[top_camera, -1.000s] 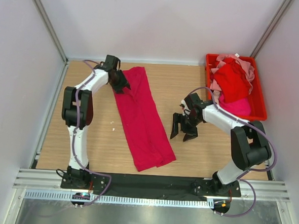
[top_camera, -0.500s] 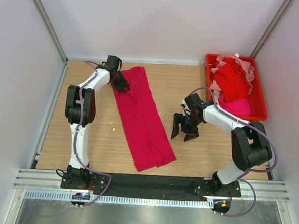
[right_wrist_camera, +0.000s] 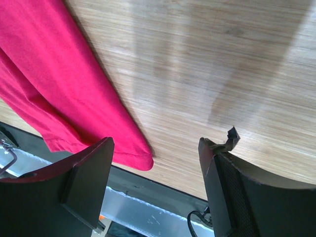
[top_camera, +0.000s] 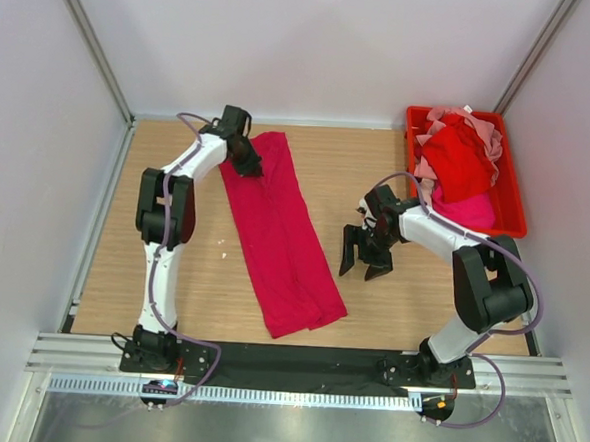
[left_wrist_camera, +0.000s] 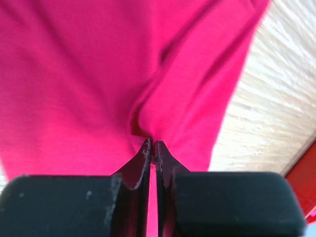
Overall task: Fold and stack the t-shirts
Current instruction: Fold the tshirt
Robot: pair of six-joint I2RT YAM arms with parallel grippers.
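Note:
A crimson-magenta t-shirt (top_camera: 282, 230) lies folded lengthwise as a long strip across the wooden table, from the far left to the near middle. My left gripper (top_camera: 250, 166) is shut on a pinch of its far end; in the left wrist view the fingertips (left_wrist_camera: 146, 150) press together on the bunched cloth (left_wrist_camera: 98, 89). My right gripper (top_camera: 362, 265) is open and empty, held over bare wood to the right of the strip. The right wrist view shows the shirt's near corner (right_wrist_camera: 74, 108) to the left of the fingers (right_wrist_camera: 91, 170). More t-shirts in red and pale pink (top_camera: 461, 161) are heaped in the bin.
A red plastic bin (top_camera: 511, 209) stands at the far right of the table. The black front rail (top_camera: 296, 361) runs along the near edge. White walls close in the left, back and right sides.
My left gripper has moved a little to the right onto the shirt's far end. The right arm has barely moved.

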